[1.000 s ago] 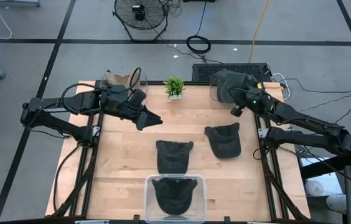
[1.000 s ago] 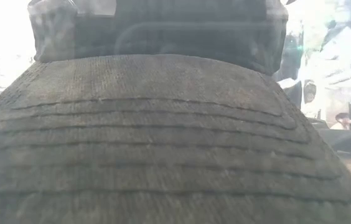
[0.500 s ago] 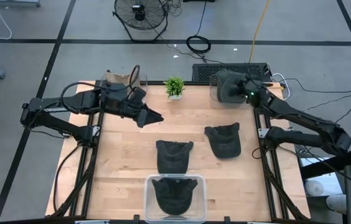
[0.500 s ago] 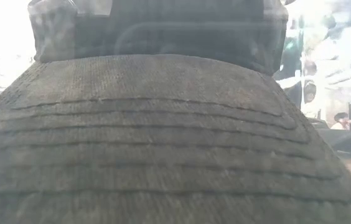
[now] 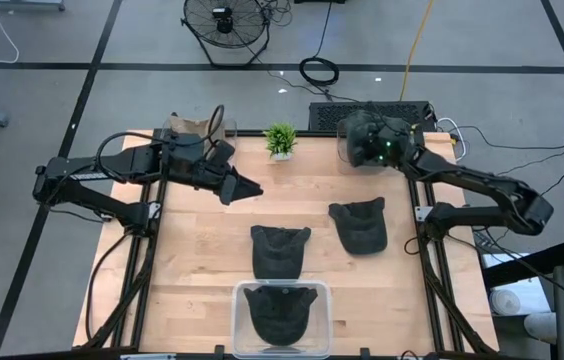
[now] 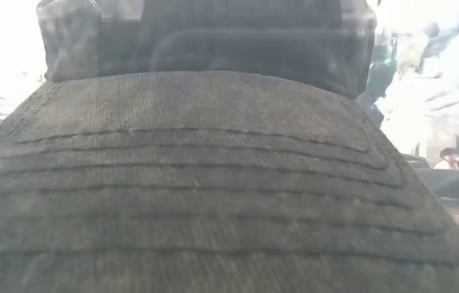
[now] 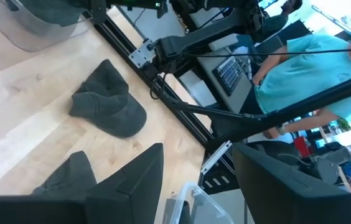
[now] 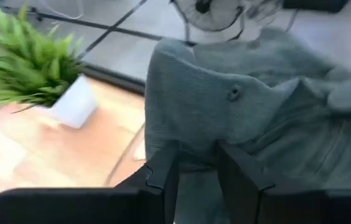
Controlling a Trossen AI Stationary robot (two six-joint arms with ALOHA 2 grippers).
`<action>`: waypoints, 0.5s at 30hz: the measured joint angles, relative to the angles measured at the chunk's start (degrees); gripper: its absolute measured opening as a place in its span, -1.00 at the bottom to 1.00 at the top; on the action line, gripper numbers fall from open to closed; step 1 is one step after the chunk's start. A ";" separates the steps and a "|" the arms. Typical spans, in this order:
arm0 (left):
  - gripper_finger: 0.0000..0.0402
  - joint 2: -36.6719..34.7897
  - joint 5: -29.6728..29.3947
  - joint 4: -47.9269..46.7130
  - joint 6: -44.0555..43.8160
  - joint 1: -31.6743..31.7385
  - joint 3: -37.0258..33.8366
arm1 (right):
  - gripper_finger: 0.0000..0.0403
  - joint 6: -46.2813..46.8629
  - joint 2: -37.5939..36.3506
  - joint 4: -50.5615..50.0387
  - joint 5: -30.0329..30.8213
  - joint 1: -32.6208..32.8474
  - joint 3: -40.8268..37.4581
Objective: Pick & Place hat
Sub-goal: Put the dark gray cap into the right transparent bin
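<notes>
Right gripper (image 5: 370,148) sits over the clear bin (image 5: 347,150) at the far right corner of the table (image 5: 192,270), just right of the small potted plant (image 5: 281,139). In its wrist view the two dark fingers (image 8: 163,174) are nearly together, not yet closed on the edge of a grey hat (image 8: 225,106) from the pile in that bin. On the other side of the plant, to its left, the left gripper (image 5: 245,189) hangs above the wood with its jaws spread and nothing between them; behind it stands another clear container (image 5: 197,125) with something brown inside. Nearer the front of the table than the plant, a dark hat (image 5: 359,225) lies flat on the boards, and a second dark hat (image 5: 280,248) lies just left of it, the two close but apart. Straight down the table from the plant, at the front edge, a clear tray (image 5: 282,315) holds a third dark hat (image 5: 282,305). The low camera sees little but that hat's stitched brim. Past the table's right side, a person in a teal shirt (image 7: 300,68) shows in the left wrist view.
</notes>
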 joint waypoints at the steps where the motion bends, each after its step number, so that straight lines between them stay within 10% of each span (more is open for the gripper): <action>1: 0.01 0.00 0.46 0.00 -0.15 0.00 0.00 | -0.54 -0.86 -0.37 -0.12 1.06 -0.10 -0.01; 15: 0.01 0.00 -0.76 0.54 1.44 1.75 0.00 | -0.54 -8.64 -4.00 -0.83 -5.91 -2.95 -0.07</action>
